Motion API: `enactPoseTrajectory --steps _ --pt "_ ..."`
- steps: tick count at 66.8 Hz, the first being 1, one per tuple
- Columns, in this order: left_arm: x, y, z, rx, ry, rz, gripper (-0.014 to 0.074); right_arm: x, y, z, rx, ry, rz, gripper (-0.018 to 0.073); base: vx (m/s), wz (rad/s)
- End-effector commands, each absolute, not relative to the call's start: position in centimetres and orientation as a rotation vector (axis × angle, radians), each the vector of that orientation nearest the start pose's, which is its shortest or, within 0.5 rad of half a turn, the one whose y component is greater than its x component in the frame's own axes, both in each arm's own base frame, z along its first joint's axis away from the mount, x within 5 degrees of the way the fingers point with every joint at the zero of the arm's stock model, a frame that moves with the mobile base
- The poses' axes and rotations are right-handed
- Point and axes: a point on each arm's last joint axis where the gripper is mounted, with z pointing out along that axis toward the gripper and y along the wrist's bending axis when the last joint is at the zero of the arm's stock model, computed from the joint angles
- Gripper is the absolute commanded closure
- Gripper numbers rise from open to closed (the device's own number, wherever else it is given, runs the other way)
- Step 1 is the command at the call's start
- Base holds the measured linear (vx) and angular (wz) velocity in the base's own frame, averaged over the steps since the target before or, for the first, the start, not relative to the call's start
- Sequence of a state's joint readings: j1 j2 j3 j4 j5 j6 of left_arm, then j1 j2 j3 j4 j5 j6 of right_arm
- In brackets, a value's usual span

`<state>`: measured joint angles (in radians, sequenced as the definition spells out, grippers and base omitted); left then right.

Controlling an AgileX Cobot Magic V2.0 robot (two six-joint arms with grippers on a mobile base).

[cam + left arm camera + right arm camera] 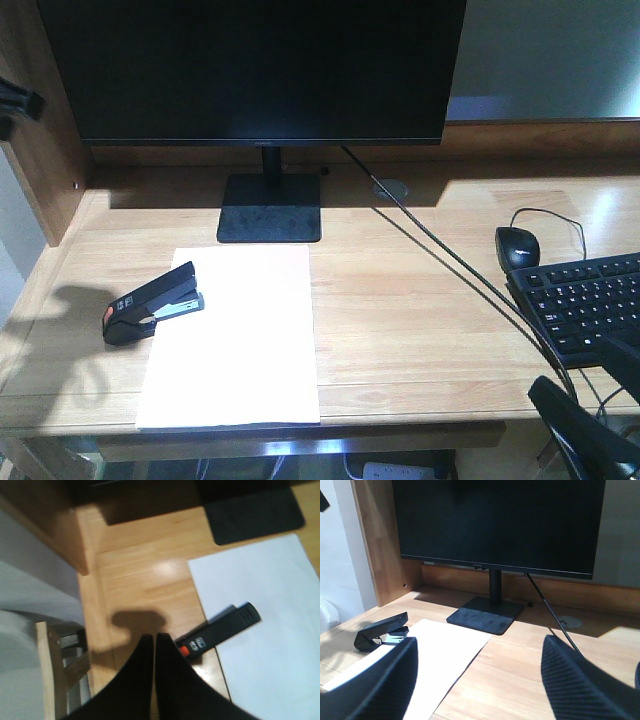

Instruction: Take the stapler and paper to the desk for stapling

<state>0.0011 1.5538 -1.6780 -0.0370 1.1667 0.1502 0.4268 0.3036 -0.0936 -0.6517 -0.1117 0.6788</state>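
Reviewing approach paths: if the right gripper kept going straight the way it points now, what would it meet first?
Likely the monitor stand: the right gripper, open, faces it over bare desk. The paper lies left of that line; depth is uncertain.

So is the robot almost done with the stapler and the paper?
Nearly. The paper already lies flat on the desk, and the stapler sits on its left edge. Neither hand holds anything: the left hand is shut and empty above the desk, the right hand open. Whether the sheet got stapled can't be seen.
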Motion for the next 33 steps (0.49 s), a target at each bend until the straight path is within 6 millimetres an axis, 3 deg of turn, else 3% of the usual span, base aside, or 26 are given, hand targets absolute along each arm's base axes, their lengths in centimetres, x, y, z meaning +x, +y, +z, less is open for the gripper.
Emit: enactPoseTrajectory --steps 1,17,33 --pt "30.8 0.6 44.2 0.027 2.316 0.091 0.0603 7.4 4.3 24.6 -0.381 1.504 0.439 0.0062 0.00 0.00" --pt "25.8 -0.2 44.8 0.117 2.108 0.045 0.0603 7.4 4.3 24.6 -0.381 1.505 0.438 0.0062 0.00 0.00" --pt "19.9 -0.7 41.8 0.218 1.980 0.032 0.0603 7.4 4.3 24.6 -0.381 1.505 0.438 0.0062 0.00 0.00"
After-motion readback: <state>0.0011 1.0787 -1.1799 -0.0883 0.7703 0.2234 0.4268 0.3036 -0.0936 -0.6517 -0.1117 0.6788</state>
